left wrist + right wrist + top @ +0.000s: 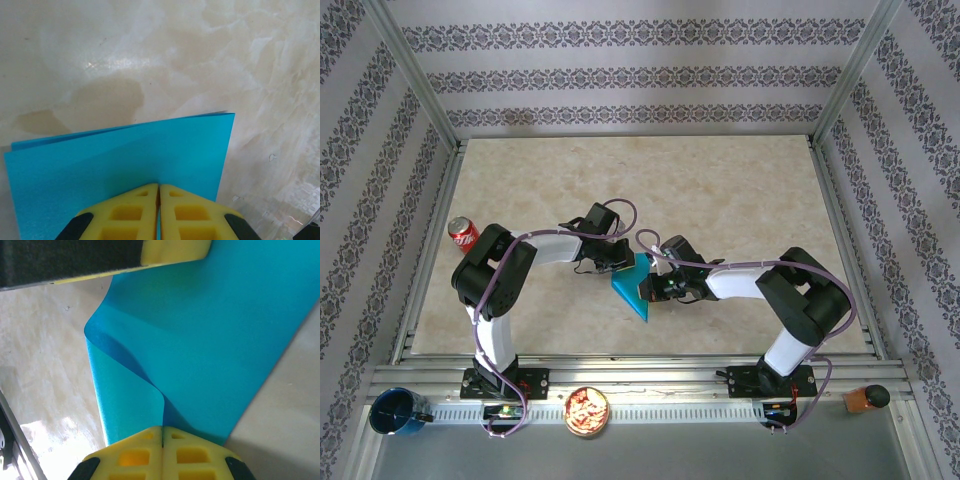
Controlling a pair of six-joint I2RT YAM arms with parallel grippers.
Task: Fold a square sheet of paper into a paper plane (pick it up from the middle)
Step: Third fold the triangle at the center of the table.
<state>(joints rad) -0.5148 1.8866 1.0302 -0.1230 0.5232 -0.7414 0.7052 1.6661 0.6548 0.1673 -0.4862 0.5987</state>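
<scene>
The square sheet of paper [634,287] is bright turquoise and lies folded over between the two arms, on the table. My left gripper [617,256] rests shut on its upper left edge; in the left wrist view the yellow fingers [135,212] press on the sheet [125,160]. My right gripper [655,284] is shut on the sheet's right side. In the right wrist view the paper [210,340] curls into a loop just above the closed right fingertips [142,452], and the left gripper's yellow pad [175,250] shows at the top.
A red soda can [463,232] stands at the table's left edge. A dark blue cup [397,412], a bowl of snacks [587,410] and a small brown object [865,399] sit on the near rail. Metal frame posts border the marble table [720,190].
</scene>
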